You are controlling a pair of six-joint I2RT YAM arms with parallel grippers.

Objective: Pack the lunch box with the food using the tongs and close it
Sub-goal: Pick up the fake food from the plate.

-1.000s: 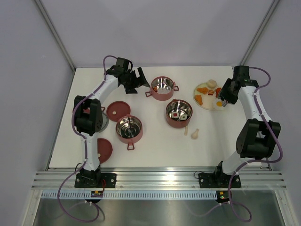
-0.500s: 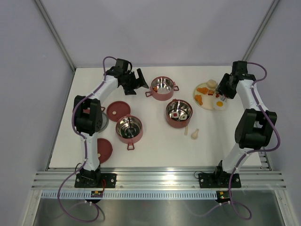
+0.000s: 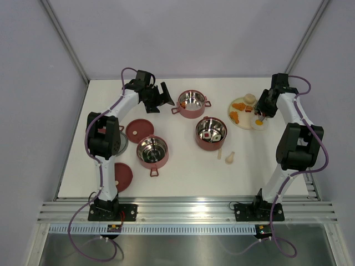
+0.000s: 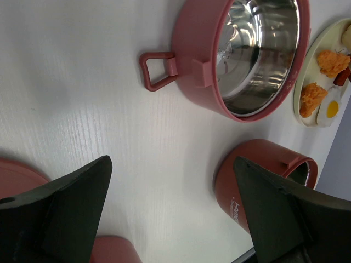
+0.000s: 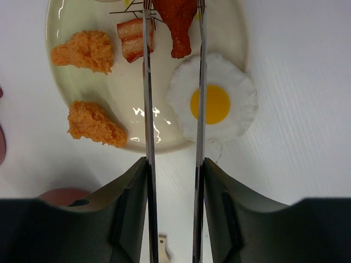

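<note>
Right gripper (image 5: 174, 181) clamps tongs (image 5: 148, 104), tips straddling red drumstick (image 5: 178, 24) on plate (image 5: 60, 82), frame top. Left gripper (image 4: 170, 213) spread wide, bowl (image 4: 247, 55) upper right.

**Tiffin Set, Food and Tongs: State on Table**

Lunch box: lay unpacked as three dark-red steel-lined bowls. Far bowl (image 3: 191, 103) stood empty, side handles out. Middle bowl (image 3: 211, 133) held a few small pieces, white, dark and red. Near bowl (image 3: 152, 151) stood empty. Two dark-red disc lids lay flat at left, one (image 3: 138, 130) just beside the near bowl, one (image 3: 123, 177) nearer the front edge.

Food: fried egg (image 5: 213, 104), two orange crumbed pieces (image 5: 83, 50), a bacon strip (image 5: 134, 39) and a red drumstick (image 5: 177, 23) lay on a cream plate.

Tongs (image 5: 173, 109): slim silver arms, parallel, slightly apart, tips bracketing the drumstick.
</note>
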